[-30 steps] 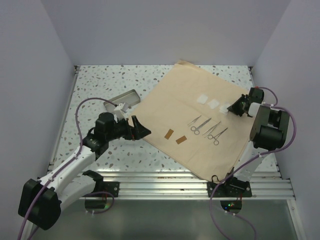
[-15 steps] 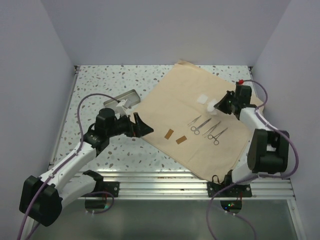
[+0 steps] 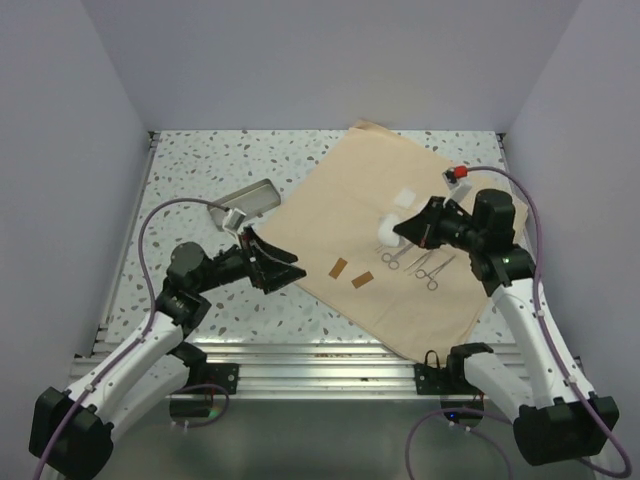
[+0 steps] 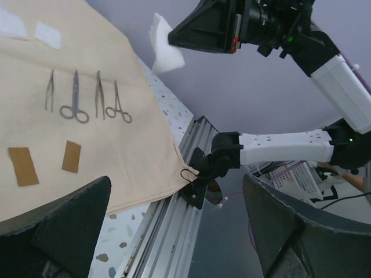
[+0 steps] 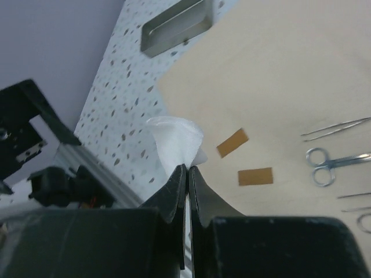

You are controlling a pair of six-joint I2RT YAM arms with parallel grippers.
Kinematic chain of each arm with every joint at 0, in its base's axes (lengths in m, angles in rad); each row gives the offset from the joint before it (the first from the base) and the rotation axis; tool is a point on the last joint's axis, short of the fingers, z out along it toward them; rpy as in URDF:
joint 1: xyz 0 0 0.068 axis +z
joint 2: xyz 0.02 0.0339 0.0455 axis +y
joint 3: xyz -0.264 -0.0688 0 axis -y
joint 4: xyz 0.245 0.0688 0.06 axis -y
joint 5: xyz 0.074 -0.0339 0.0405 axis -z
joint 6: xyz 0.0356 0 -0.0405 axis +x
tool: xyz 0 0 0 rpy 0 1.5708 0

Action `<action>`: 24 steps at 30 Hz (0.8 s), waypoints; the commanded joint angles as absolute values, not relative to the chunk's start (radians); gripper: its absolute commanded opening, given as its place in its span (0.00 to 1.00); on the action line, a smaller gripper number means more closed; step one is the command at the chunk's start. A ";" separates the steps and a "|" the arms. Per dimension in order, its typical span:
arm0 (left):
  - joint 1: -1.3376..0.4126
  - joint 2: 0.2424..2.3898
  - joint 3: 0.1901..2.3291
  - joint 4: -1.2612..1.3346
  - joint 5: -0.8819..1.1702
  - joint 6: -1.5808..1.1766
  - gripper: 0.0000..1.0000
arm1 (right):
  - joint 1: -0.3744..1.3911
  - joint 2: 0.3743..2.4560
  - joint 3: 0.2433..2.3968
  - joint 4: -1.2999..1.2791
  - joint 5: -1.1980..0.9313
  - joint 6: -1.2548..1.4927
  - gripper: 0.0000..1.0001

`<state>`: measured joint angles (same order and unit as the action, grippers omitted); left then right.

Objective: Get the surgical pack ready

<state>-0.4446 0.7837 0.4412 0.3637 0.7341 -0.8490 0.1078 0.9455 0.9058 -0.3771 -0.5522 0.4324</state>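
The surgical pack's tan cloth sheet (image 3: 370,205) lies flat on the table, seen too in the left wrist view (image 4: 87,52) and the right wrist view (image 5: 278,75). On it rest silver instruments (image 3: 416,258) (image 4: 87,99) (image 5: 335,160) and two brown strips (image 3: 349,273). The steel tray (image 3: 246,201) (image 5: 176,26) stands off the cloth, to its left. My right gripper (image 3: 400,231) (image 5: 188,169) is shut on a white gauze pad (image 3: 387,233) (image 5: 175,141) (image 4: 164,48), held in the air over the cloth. My left gripper (image 3: 287,266) (image 4: 179,231) hovers open at the cloth's left corner, holding nothing.
Two more gauze squares (image 4: 47,33) lie at the far part of the cloth, one showing from above (image 3: 405,197). The aluminium rail (image 3: 330,352) runs along the near table edge. Walls close in the table on three sides.
My right gripper shut on a gauze pad, lifted it and carried it left over the cloth. My left arm rose a little, its gripper staying open.
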 commanded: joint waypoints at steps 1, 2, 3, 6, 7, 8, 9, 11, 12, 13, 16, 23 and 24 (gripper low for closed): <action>-0.474 0.746 0.394 0.621 0.767 -0.923 1.00 | 0.191 0.905 0.873 -0.387 -0.779 0.428 0.00; -0.501 0.746 0.388 0.644 0.752 -0.930 1.00 | 0.207 0.904 0.867 -0.376 -0.794 0.440 0.00; -0.517 0.749 0.384 0.675 0.743 -0.925 1.00 | 0.222 0.902 0.856 -0.352 -0.826 0.468 0.00; -0.586 0.788 0.402 0.670 0.695 -0.875 1.00 | 0.284 0.907 0.856 -0.341 -0.848 0.491 0.00; -0.615 0.805 0.403 0.676 0.678 -0.865 1.00 | 0.314 0.905 0.856 -0.333 -0.857 0.497 0.00; -0.626 0.819 0.405 0.687 0.670 -0.861 1.00 | 0.327 0.899 0.854 -0.325 -0.859 0.503 0.00; -0.635 0.851 0.406 0.707 0.669 -0.859 1.00 | 0.336 0.897 0.853 -0.315 -0.859 0.514 0.00; -0.670 0.880 0.405 0.735 0.646 -0.861 1.00 | 0.359 0.902 0.856 -0.314 -0.861 0.520 0.00; -0.686 0.909 0.410 0.755 0.637 -0.859 1.00 | 0.367 0.908 0.857 -0.310 -0.862 0.526 0.00; -0.702 0.925 0.416 0.755 0.627 -0.853 1.00 | 0.385 0.911 0.859 -0.304 -0.864 0.531 0.00; -0.759 0.986 0.443 0.755 0.580 -0.827 1.00 | 0.422 0.916 0.865 -0.287 -0.851 0.543 0.00; -0.793 1.086 0.451 0.868 0.563 -0.854 1.00 | 0.471 0.933 0.868 -0.268 -0.835 0.555 0.00; -0.795 1.089 0.453 0.874 0.560 -0.856 1.00 | 0.479 0.936 0.867 -0.265 -0.831 0.555 0.00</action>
